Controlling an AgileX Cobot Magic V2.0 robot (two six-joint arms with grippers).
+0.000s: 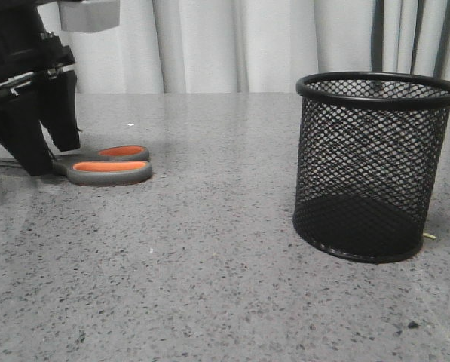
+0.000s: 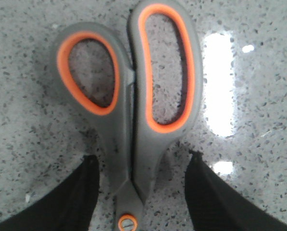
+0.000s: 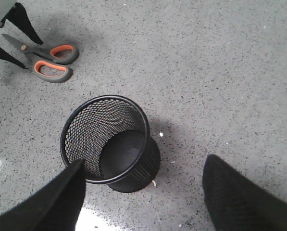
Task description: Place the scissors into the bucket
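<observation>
The scissors (image 1: 108, 167) lie flat on the grey speckled table at the left, grey handles with orange loops pointing right. They also show in the left wrist view (image 2: 133, 120) and the right wrist view (image 3: 49, 60). My left gripper (image 1: 47, 154) is open and low over them, one finger on each side of the neck near the orange pivot (image 2: 128, 223), fingers (image 2: 76, 192) not touching. The black mesh bucket (image 1: 375, 166) stands upright and empty at the right; it also shows in the right wrist view (image 3: 109, 139). My right gripper (image 3: 143, 192) is open and empty above, beside the bucket.
Pale curtains (image 1: 247, 45) hang behind the table's far edge. Bare speckled tabletop (image 1: 225, 249) lies between the scissors and the bucket. Bright light reflections (image 2: 219, 86) show on the surface.
</observation>
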